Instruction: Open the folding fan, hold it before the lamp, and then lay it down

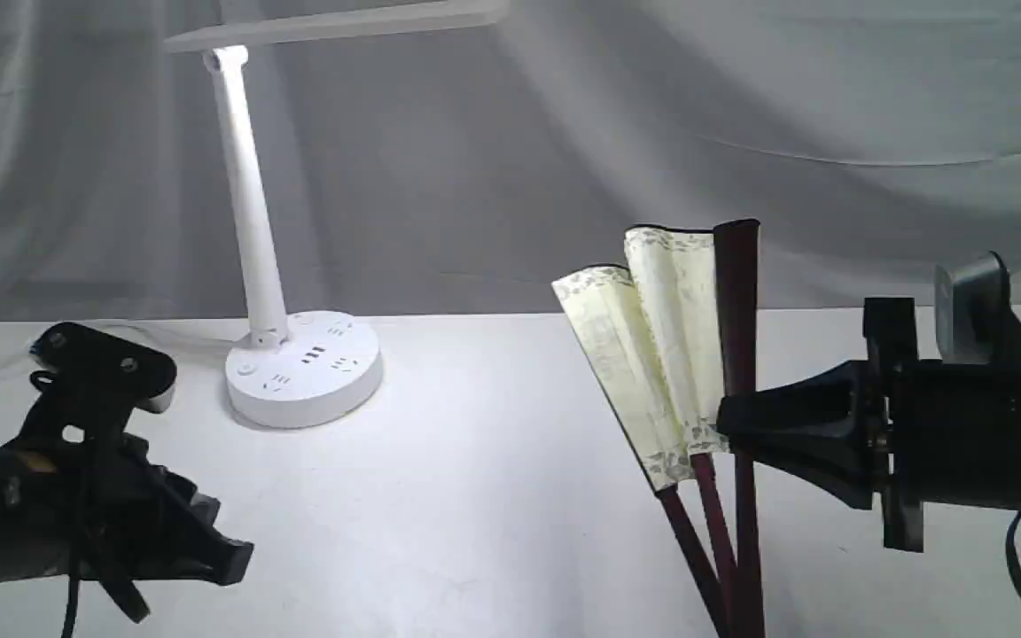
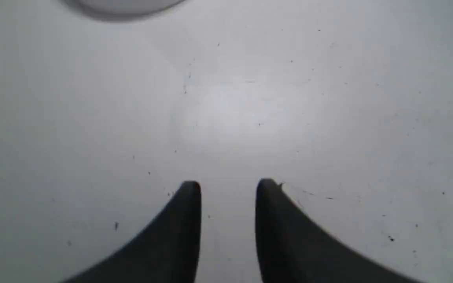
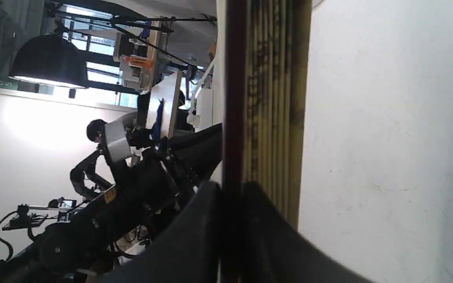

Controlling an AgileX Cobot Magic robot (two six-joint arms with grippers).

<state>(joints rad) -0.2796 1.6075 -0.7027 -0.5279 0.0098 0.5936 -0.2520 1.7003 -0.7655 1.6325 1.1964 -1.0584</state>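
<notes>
The right gripper [image 1: 728,425] reaches in from 3 o'clock of the exterior view and is clamped on the outermost dark maroon rib of the folding fan [image 1: 652,354]. The right wrist view shows the same pinch, its two black fingers [image 3: 199,220] pressed on either side of that rib. The fan stands nearly upright and only partly spread. A few cream pleats lean out toward 10 o'clock, and three ribs converge downward and leave the picture at 6 o'clock, so I cannot tell whether its foot touches the table [image 1: 493,496].

The lamp [image 1: 249,221] stands on the table at 10 o'clock, well apart from the fan, its round base [image 1: 302,368] bearing sockets and its light bar lit.

The left gripper [image 1: 227,558] hangs low at 8 o'clock, its jaws parted with only bare table between them.
</notes>
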